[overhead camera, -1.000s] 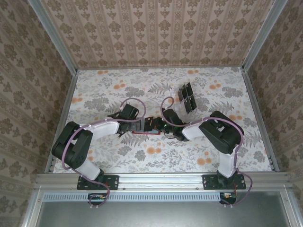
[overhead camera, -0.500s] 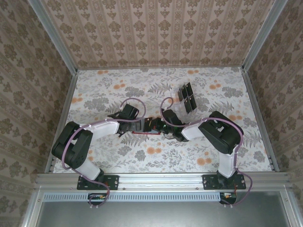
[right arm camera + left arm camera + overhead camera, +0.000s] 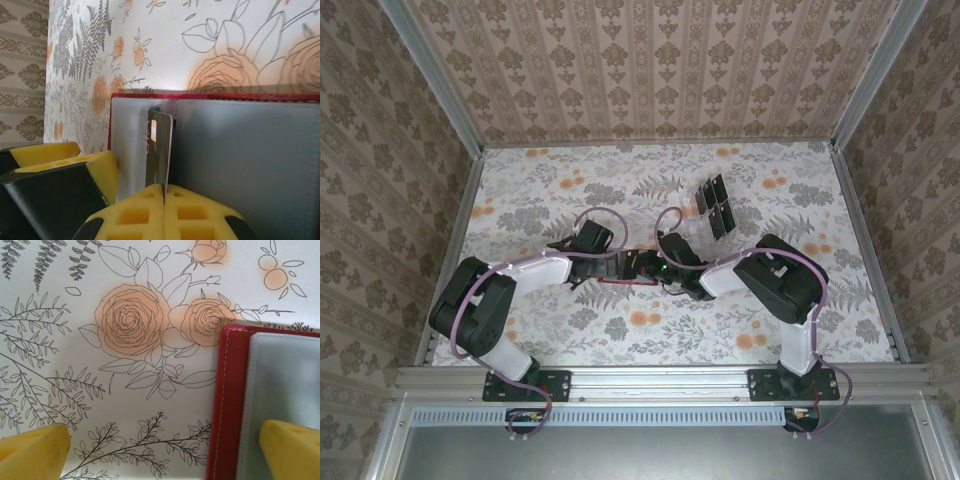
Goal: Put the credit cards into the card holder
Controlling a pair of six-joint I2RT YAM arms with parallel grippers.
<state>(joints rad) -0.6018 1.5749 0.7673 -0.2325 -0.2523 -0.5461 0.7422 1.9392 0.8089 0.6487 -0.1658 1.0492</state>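
- Your right gripper (image 3: 164, 192) pinches one credit card (image 3: 159, 150) edge-up, its tip at the red card holder's (image 3: 215, 96) centre fold, apparently not yet seated.
- Your left gripper (image 3: 160, 455) gapes wide and holds nothing, one pad over the holder's edge.
- Left to do: dark cards (image 3: 715, 208) in the rack beyond the holder.

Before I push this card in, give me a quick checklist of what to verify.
1. Card gripped: ok. Right gripper is shut on the card.
2. Wallet lying open, inside showing: ok.
3. Card edge inside a pocket slot: cannot tell; it meets the wallet's grey inside.
4. Left gripper bracing the wallet: cannot tell; it is open, one finger over the grey inside, contact unclear.
5. Other cards ready further back: ok.
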